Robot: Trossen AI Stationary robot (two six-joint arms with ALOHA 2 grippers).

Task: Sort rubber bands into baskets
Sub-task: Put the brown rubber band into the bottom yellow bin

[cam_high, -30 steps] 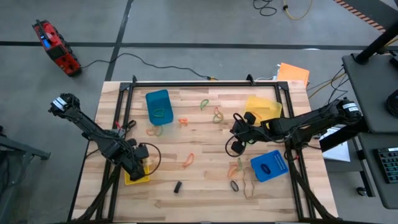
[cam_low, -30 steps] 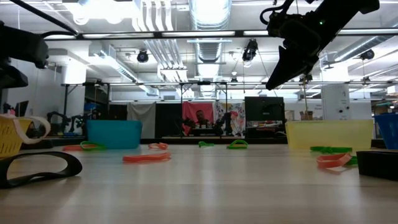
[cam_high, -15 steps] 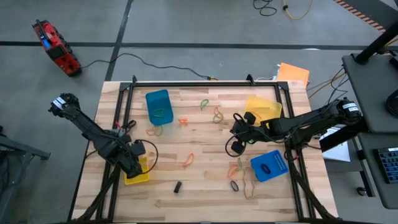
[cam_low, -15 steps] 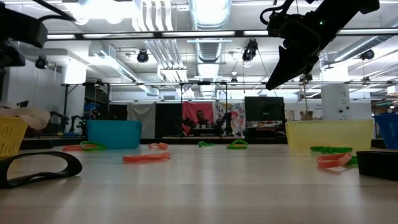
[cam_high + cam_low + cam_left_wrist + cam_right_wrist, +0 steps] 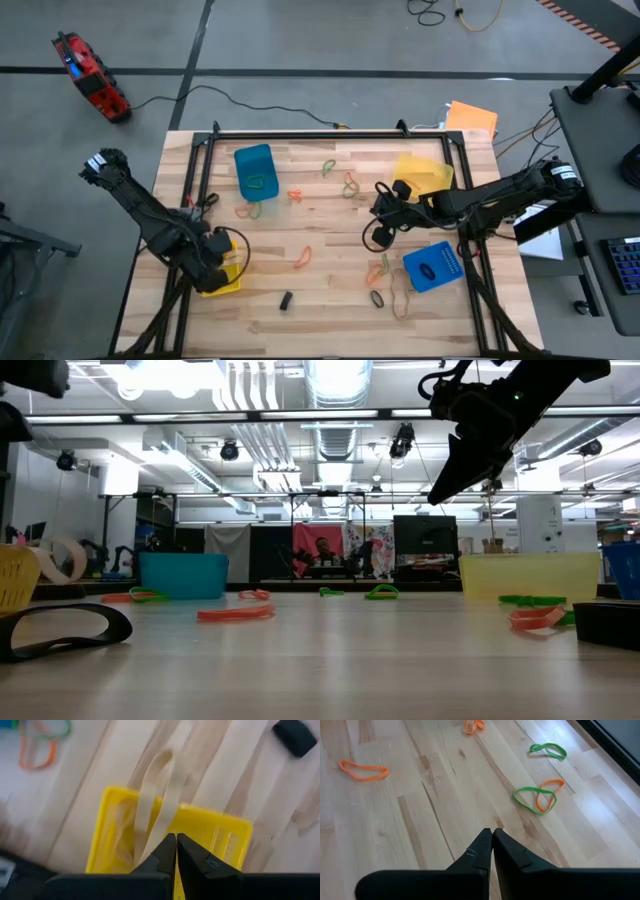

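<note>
My left gripper [image 5: 212,264] hangs over the yellow basket [image 5: 222,280] at the table's near left, shut and empty above a tan rubber band [image 5: 159,800], which also shows in the low view [image 5: 60,560]. My right gripper [image 5: 377,206] is shut and holds nothing, above mid-table [image 5: 491,834]; it points toward the table's left. Loose rubber bands lie flat on the wood: a green and orange pair [image 5: 539,799], a green one [image 5: 548,750] and an orange one [image 5: 364,770]. Three other baskets stand on the table: a blue one [image 5: 254,170], a yellow one [image 5: 422,172] and another blue one [image 5: 433,265]. My left gripper holds nothing between its two fingertips, coming from above and pointing steeply down. The tan band's loop lies slack below the fingers, over the yellow basket's rim [image 5: 150,795].
A small black block [image 5: 286,300] lies near the front edge. More bands lie near the front right [image 5: 385,285] and beside the far blue basket [image 5: 248,210]. A black band [image 5: 60,630] lies close to the low camera. Dark frame rails border the table [image 5: 330,133].
My left gripper has risen above the yellow basket, still shut and empty. The tan band is still draped over the basket's rim.
</note>
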